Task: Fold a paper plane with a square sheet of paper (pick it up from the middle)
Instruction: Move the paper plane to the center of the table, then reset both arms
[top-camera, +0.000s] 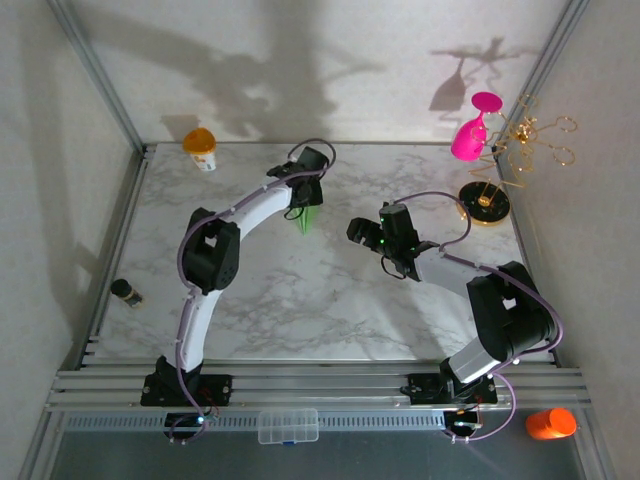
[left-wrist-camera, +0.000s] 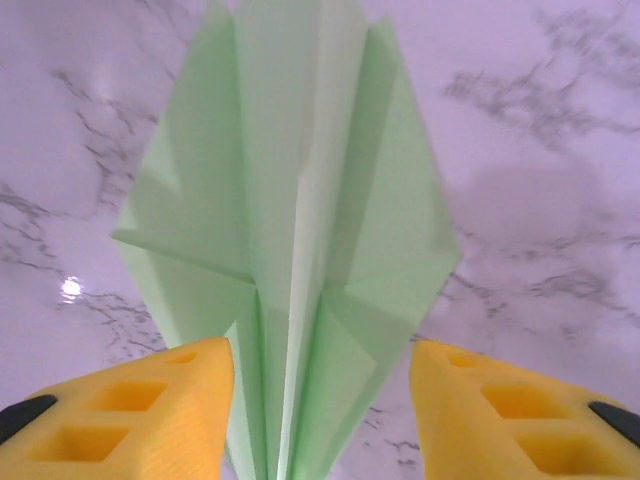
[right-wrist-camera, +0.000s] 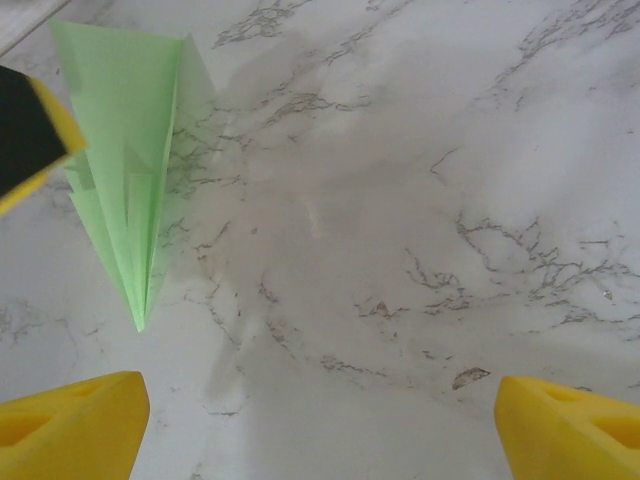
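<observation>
Pale green paper, folded into a narrow pointed paper plane (top-camera: 304, 220) with a centre ridge, lies on the white marble table (top-camera: 300, 310), toward the middle of the far edge. The folding looks done, or nearly so. The left gripper (top-camera: 310, 185) hangs right over it. In the left wrist view the paper plane (left-wrist-camera: 300, 230) runs up between the yellow fingers (left-wrist-camera: 150, 410). The jaws stand apart, one on each side of its narrow end, and pinch nothing. My guess is that this is a release or a last pressing of the creases, because the wings lie flat and unheld. The right gripper (top-camera: 362, 235) sits beside it toward the right edge, well apart from the paper. Its jaws are wide open and empty over bare marble (right-wrist-camera: 320, 400), and the paper plane (right-wrist-camera: 130, 180) lies off to its left, so it seems to be standing clear. There is open table toward the near edge and between the two arms. Around the borders are a small orange cup (top-camera: 201, 148) in the far left corner, a small dark bottle (top-camera: 126, 291) by the left edge, and a gold wire stand (top-camera: 485, 200) with a pink wine glass (top-camera: 470, 135) near the far right corner. All of these are well away from the paper.
</observation>
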